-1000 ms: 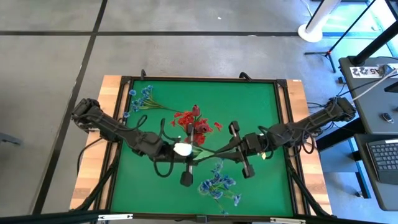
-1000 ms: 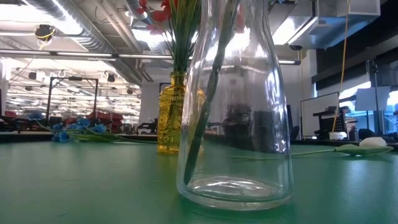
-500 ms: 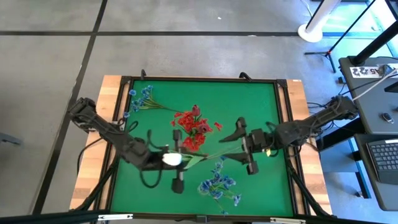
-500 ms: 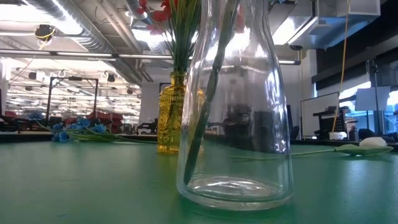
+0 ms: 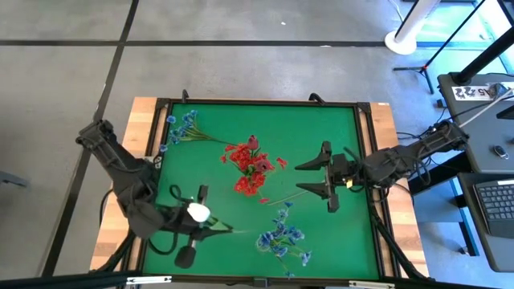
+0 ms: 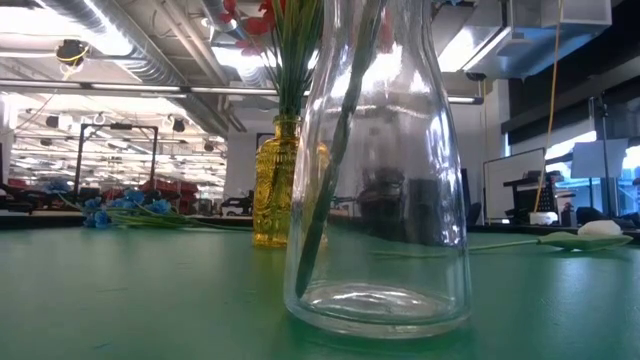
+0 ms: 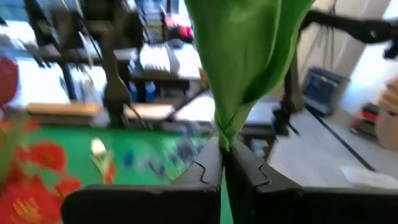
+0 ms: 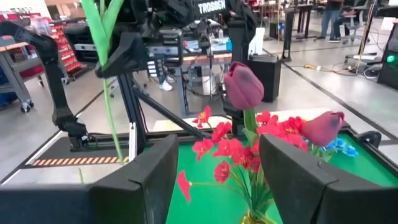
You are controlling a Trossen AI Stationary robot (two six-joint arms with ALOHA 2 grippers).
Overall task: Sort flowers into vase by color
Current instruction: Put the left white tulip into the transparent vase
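The left hand (image 5: 195, 229) sits near the front left corner of the green counter (image 5: 321, 128), clamped on the stem of a white bud (image 5: 195, 211); the bud lies just beside the fingers, and the stem runs out past them toward a blue spray (image 5: 281, 239) standing in a clear vase (image 6: 378, 170). In the left wrist view the closed fingers (image 7: 205, 177) pinch the green stem, with a leaf (image 7: 245, 50) rising right above them. Farther back from that hand, another blue spray (image 5: 183, 128) lies flat near the far left corner. Between the two hands, red flowers (image 5: 251, 164) stand in a yellow vase (image 6: 275, 180). The right hand (image 5: 325, 170) hangs just right of the red flowers, fingers spread wide and empty, pointing at them.
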